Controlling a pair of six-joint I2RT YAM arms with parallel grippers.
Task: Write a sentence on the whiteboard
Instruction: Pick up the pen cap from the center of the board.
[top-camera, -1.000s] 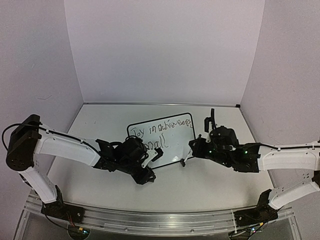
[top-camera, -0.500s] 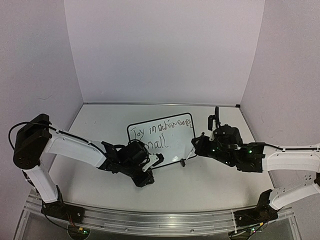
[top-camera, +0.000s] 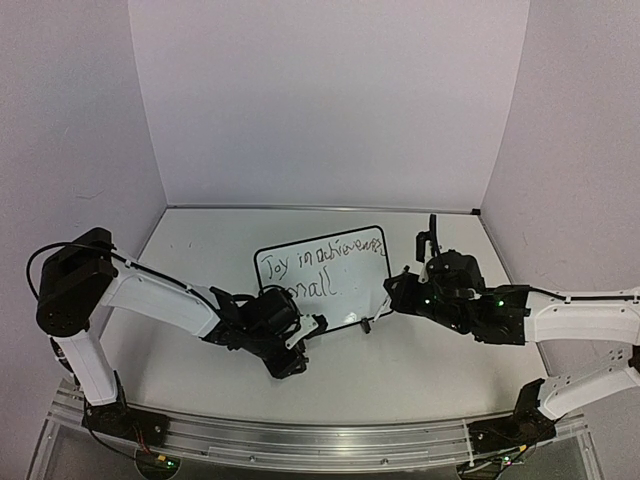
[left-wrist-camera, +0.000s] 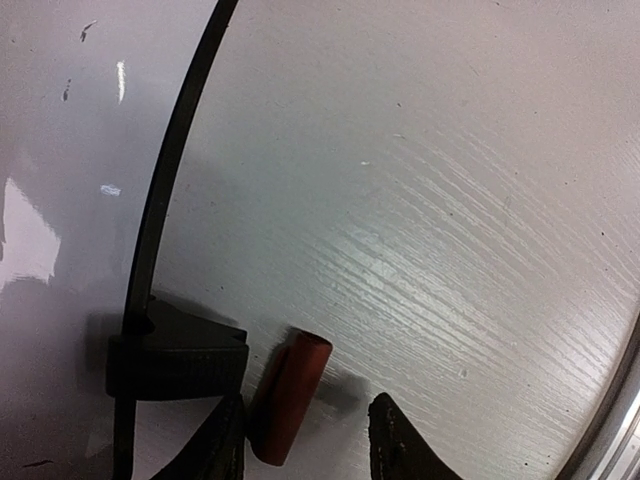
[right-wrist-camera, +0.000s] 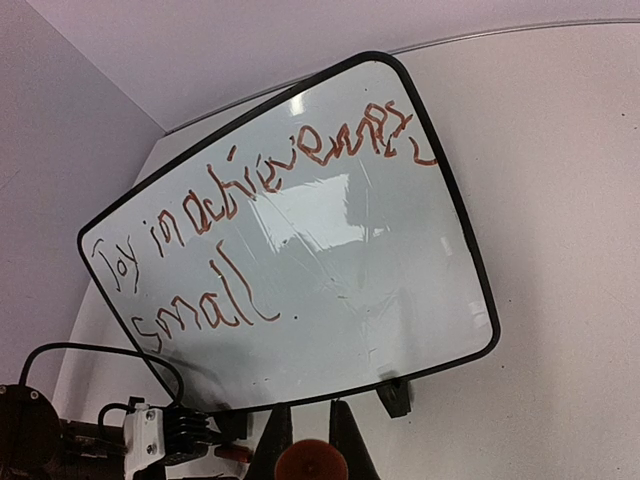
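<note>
The whiteboard (top-camera: 322, 278) stands on the table with red handwriting across its top and left; its black frame (left-wrist-camera: 165, 190) and one clip foot (left-wrist-camera: 175, 357) show in the left wrist view. A small red cap (left-wrist-camera: 288, 396) lies on the table beside that foot. My left gripper (left-wrist-camera: 310, 448) is open, and the cap lies between its fingers, close to the left one. My right gripper (right-wrist-camera: 310, 435) hovers at the board's near edge (right-wrist-camera: 330, 392), shut on a red marker (right-wrist-camera: 312, 463) whose round end shows between the fingers. From above, the left gripper (top-camera: 311, 327) and right gripper (top-camera: 377, 312) flank the board's near edge.
A second clip foot (right-wrist-camera: 396, 398) sits under the board's near right edge. The grey table (top-camera: 420, 370) is walled at the back and both sides. An aluminium rail (top-camera: 320, 440) with the arm bases runs along the near edge.
My left arm has slid toward the near edge and lowered by the board's foot, its fingers narrowing a little. The right gripper shifted slightly right, then held still.
</note>
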